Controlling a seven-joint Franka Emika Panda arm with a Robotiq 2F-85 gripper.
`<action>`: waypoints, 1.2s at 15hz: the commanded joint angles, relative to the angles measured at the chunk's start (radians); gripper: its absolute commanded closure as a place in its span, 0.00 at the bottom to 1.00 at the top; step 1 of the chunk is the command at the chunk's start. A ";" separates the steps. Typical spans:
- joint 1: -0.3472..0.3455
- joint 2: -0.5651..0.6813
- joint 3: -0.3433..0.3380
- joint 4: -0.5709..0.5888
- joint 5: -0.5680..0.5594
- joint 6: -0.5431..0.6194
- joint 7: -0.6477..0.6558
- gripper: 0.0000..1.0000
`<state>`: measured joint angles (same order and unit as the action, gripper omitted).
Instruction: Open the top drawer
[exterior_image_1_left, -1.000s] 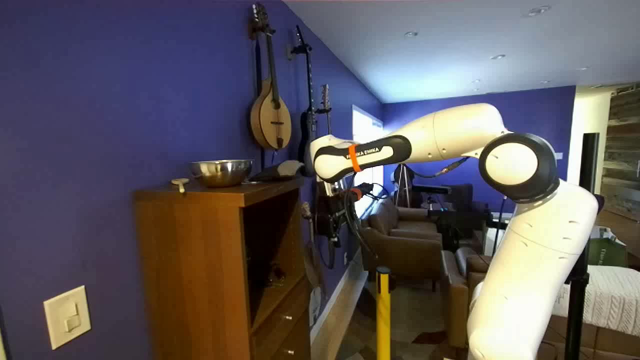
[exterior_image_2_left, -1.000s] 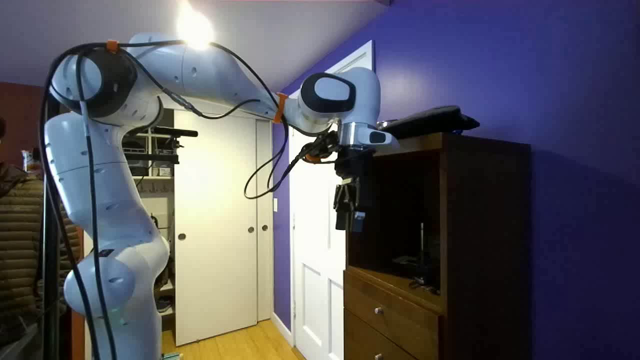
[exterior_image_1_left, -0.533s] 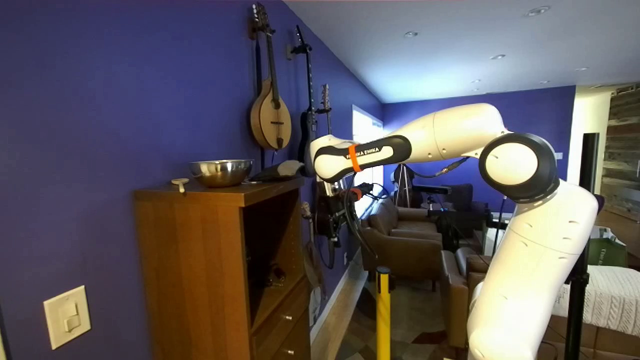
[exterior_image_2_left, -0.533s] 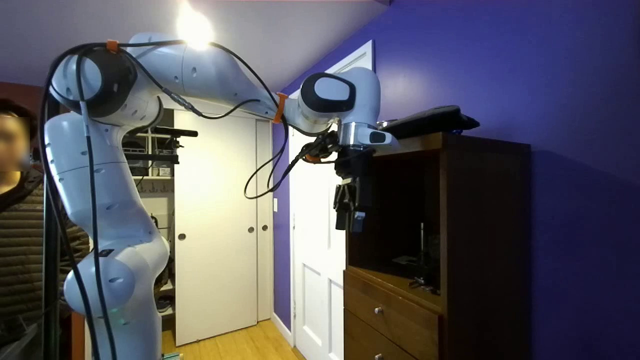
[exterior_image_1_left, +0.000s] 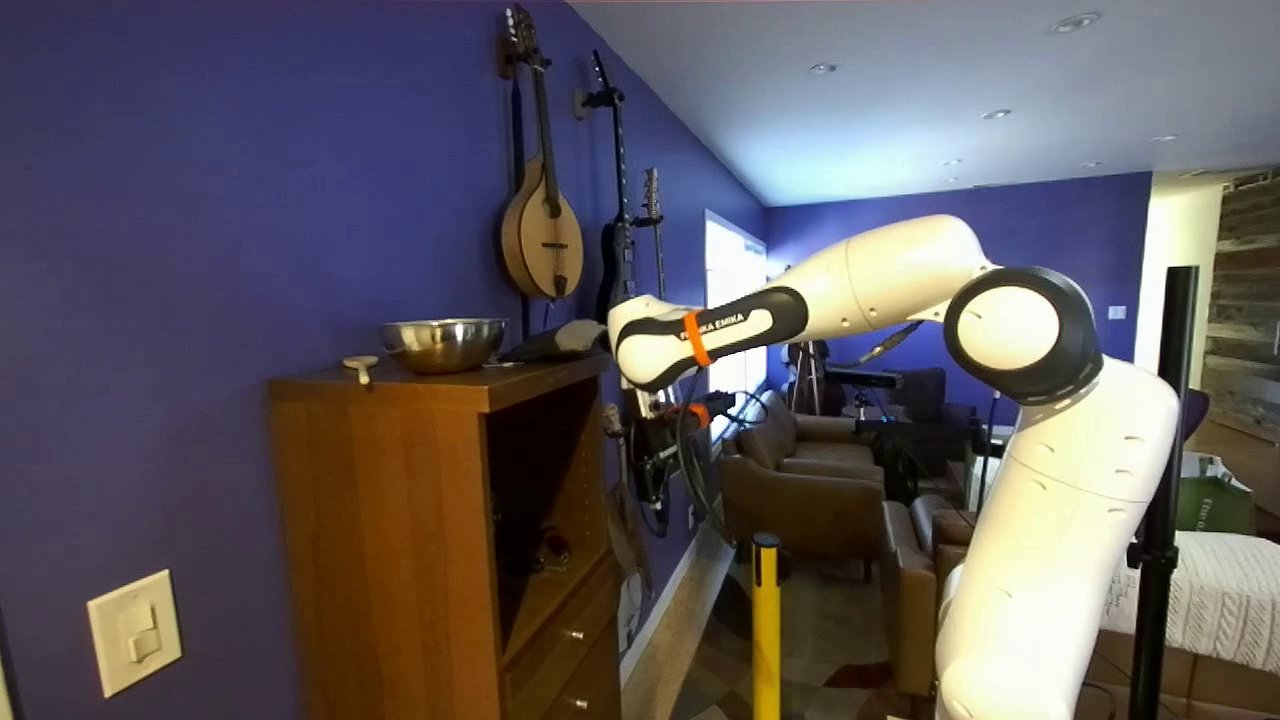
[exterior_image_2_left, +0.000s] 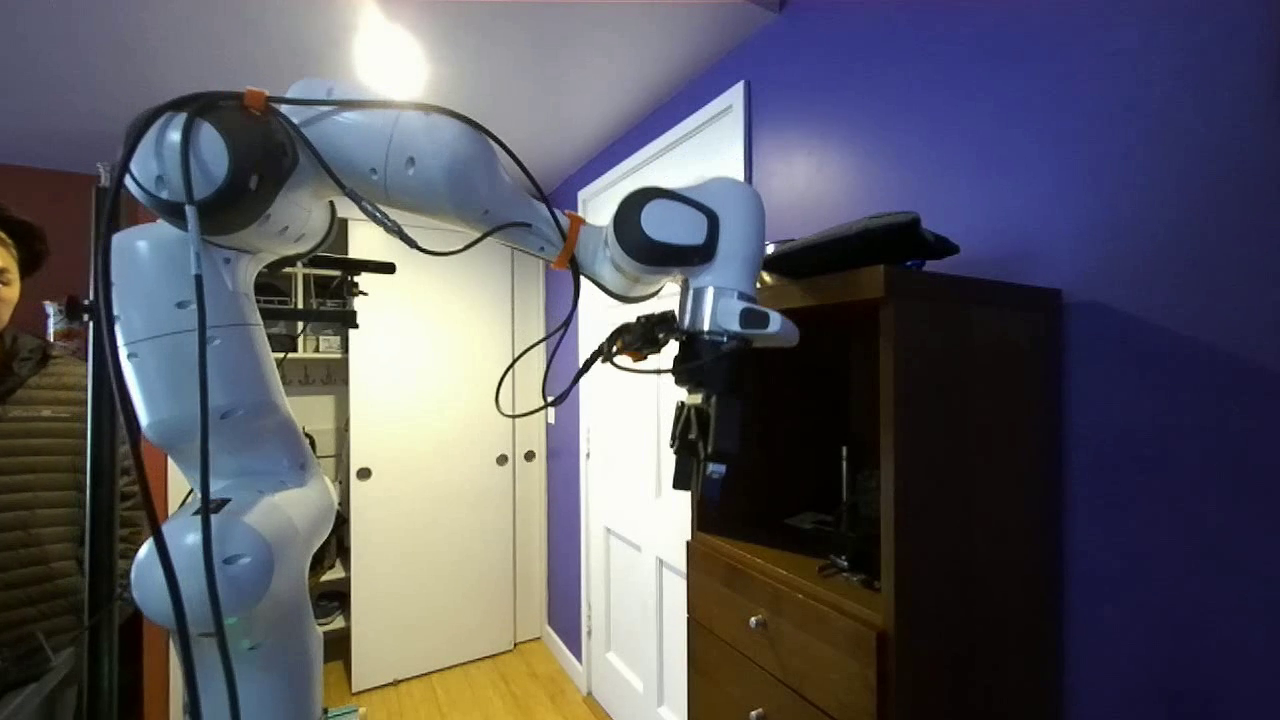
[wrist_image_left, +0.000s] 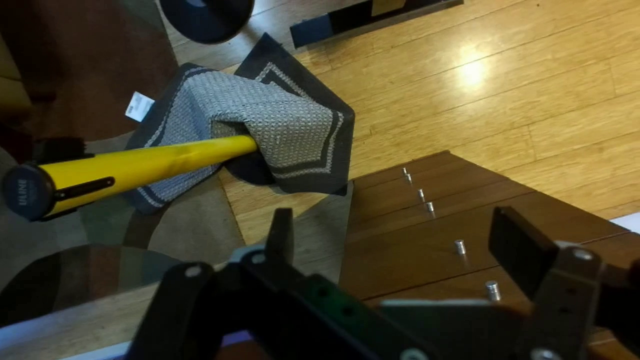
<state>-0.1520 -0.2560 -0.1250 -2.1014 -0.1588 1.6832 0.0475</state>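
Observation:
The tall wooden cabinet (exterior_image_2_left: 970, 450) stands against the purple wall. Its top drawer (exterior_image_2_left: 800, 628) is closed, with a brown wood front and a small silver knob, below the dark open niche (exterior_image_2_left: 790, 430). The top drawer also shows at a steep angle in an exterior view (exterior_image_1_left: 560, 632). In the wrist view the top drawer front (wrist_image_left: 445, 286) is partly hidden by my gripper (wrist_image_left: 400, 232), and its knob (wrist_image_left: 492, 291) shows near the right finger. My gripper (exterior_image_2_left: 700, 480) is open, empty and points down. It is in front of the niche, above the drawer's height, touching nothing.
A metal bowl (exterior_image_1_left: 445, 345) and a dark object (exterior_image_2_left: 860, 245) lie on the cabinet top. Several more drawers with knobs (wrist_image_left: 460, 247) are below. A yellow post (exterior_image_1_left: 767, 630) stands near the cabinet. A person (exterior_image_2_left: 40, 420) is at the edge of an exterior view.
The arm and gripper have moved down in front of the niche, and the elbow has shifted toward the cabinet. The person at the edge has moved. The drawer has not moved.

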 joint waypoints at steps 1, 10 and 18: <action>0.010 0.041 -0.009 -0.141 0.084 0.188 0.061 0.00; -0.003 0.110 -0.033 -0.254 0.118 0.296 -0.003 0.00; 0.074 0.158 -0.013 -0.359 0.437 0.576 -0.251 0.00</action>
<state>-0.1047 -0.1175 -0.1509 -2.4232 0.1642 2.1419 -0.1051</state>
